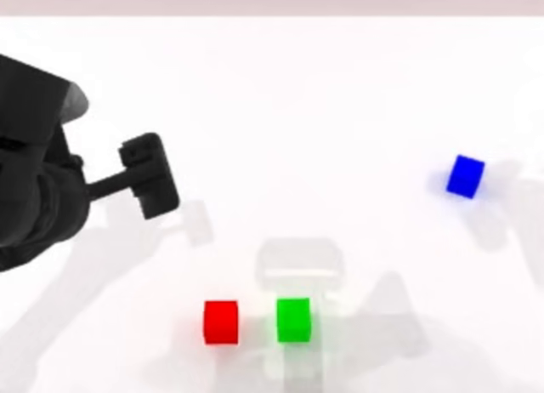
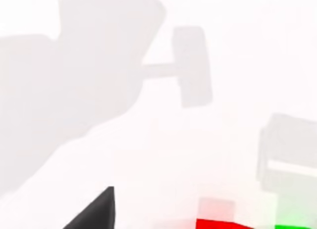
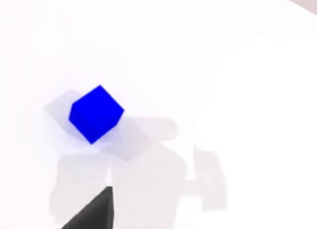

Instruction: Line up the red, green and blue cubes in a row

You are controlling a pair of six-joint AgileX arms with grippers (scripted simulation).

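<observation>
Red cube [image 1: 221,322] beside green cube [image 1: 293,320]; blue cube [image 1: 466,176] far right; left gripper [image 1: 151,175] raised at table's left, jaw state unclear.

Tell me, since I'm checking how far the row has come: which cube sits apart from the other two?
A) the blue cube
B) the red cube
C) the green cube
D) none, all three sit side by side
A: in the top view the blue cube lies alone toward the table's right side, while the red cube and green cube sit beside each other near the bottom edge, with a small gap between them.
</observation>
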